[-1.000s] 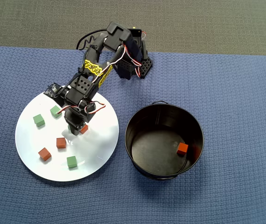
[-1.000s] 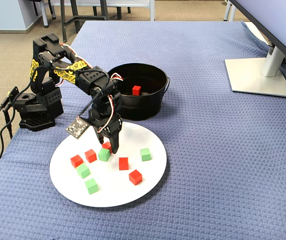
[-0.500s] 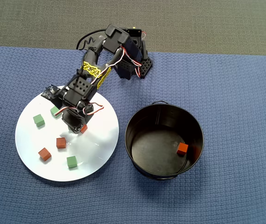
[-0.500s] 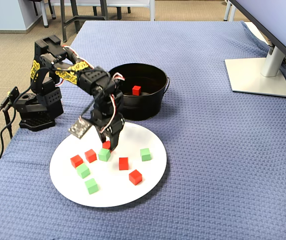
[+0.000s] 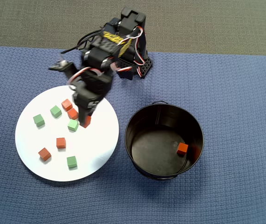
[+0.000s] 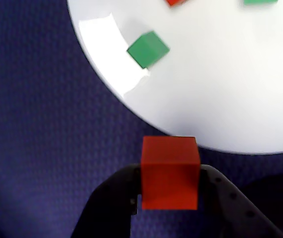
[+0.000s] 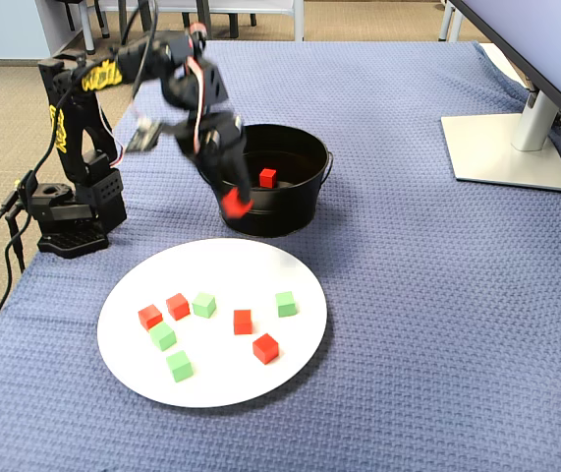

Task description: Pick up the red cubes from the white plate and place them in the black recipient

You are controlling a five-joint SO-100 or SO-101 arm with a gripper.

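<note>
My gripper (image 6: 170, 173) is shut on one red cube (image 6: 170, 171), held in the air above the white plate. In the overhead view the gripper (image 5: 85, 122) overlaps the plate's (image 5: 98, 140) right part. In the fixed view the gripper (image 7: 233, 204) hangs in front of the black pot (image 7: 290, 211). Several red cubes lie on the plate, among them two (image 5: 66, 104) (image 5: 61, 143). One red cube (image 5: 182, 149) lies inside the pot (image 5: 153, 147).
Several green cubes lie on the plate among the red ones, such as one (image 5: 73, 125) by the gripper and one (image 6: 148, 48) in the wrist view. The arm's base (image 7: 69, 221) stands at the back left. A monitor foot (image 7: 506, 147) stands at the far right.
</note>
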